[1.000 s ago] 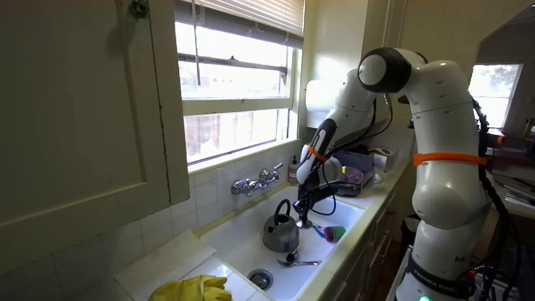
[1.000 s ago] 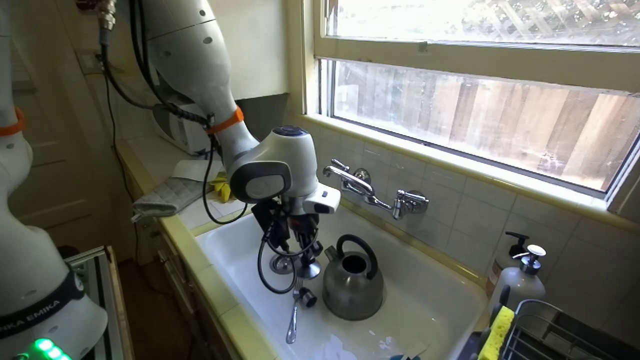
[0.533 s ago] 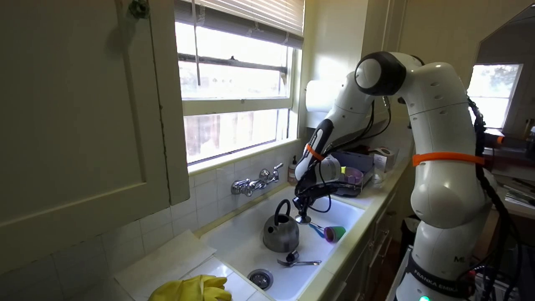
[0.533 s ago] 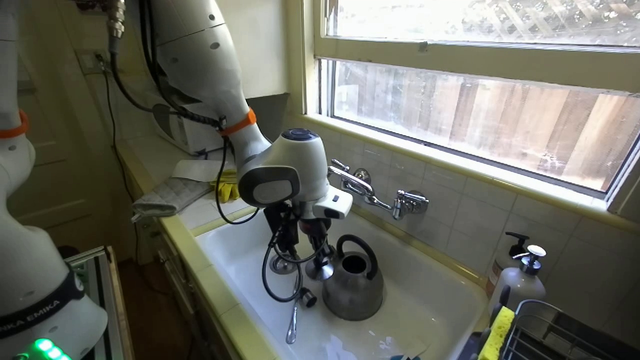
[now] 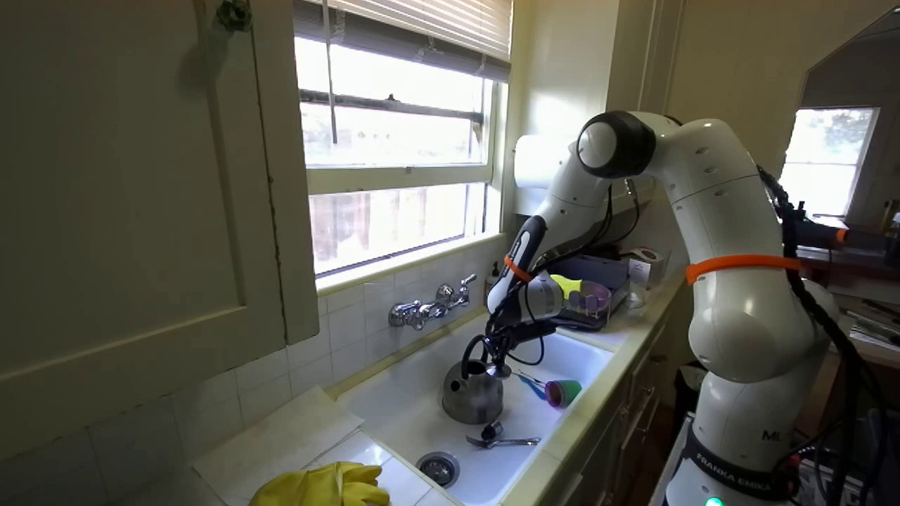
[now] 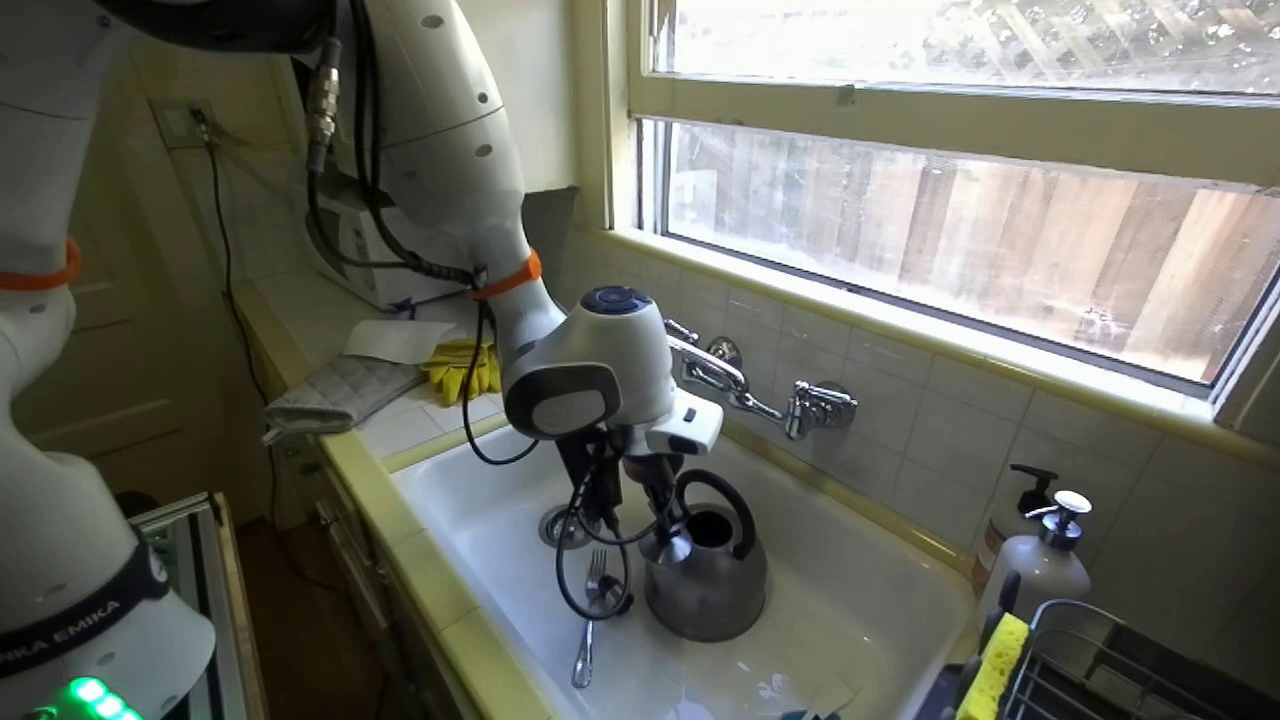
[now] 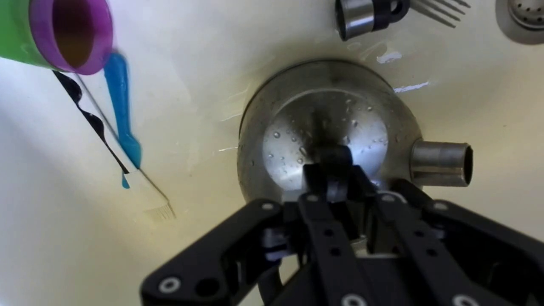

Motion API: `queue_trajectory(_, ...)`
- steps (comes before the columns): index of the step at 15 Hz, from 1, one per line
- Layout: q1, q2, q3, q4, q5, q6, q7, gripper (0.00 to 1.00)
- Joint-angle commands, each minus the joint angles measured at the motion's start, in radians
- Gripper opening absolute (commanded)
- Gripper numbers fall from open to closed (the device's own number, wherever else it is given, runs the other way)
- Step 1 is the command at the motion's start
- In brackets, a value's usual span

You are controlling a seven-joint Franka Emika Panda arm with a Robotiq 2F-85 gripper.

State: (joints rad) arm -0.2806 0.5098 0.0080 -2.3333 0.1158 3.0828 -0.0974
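Observation:
My gripper [image 7: 335,175] is shut on the black knob of a round metal lid [image 7: 282,155], whose top carries water drops. In both exterior views the lid [image 5: 499,371] [image 6: 668,546] hangs below the fingers. A grey metal kettle [image 5: 472,397] [image 6: 706,590] with an arched black handle [image 6: 741,510] stands upright in the white sink. From the wrist, the lid overlaps the kettle's top and hides its opening, while the spout [image 7: 442,163] points right. An exterior view shows the lid beside the handle, in front of the kettle's upper part. Whether lid and kettle touch, I cannot tell.
A green and purple cup [image 7: 70,36] lies in the sink beside a blue-handled utensil [image 7: 121,106] and a white brush [image 7: 146,193]. A fork [image 5: 513,442] and a small metal-and-black piece [image 7: 357,17] lie near the drain [image 5: 437,469]. The faucet [image 6: 740,375] juts from the wall.
The arm has carried the lid toward the kettle, leftward in an exterior view and rightward in an exterior view from elsewhere. The kettle has stayed put, and the grip looks the same.

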Motion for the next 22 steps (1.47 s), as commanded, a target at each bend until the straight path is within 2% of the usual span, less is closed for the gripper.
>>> queue_trajectory(1, -0.046, 0.088, 0.057, 0.065, 0.010, 0.071, 0.015, 0.05)
queue_trajectory(11, -0.089, 0.184, 0.117, 0.160, -0.012, 0.151, 0.052, 0.05)
queue_trajectory(21, -0.078, 0.196, 0.113, 0.171, -0.009, 0.160, 0.066, 0.05)
queue_trajectory(22, -0.077, 0.199, 0.111, 0.170, -0.008, 0.165, 0.066, 0.09)
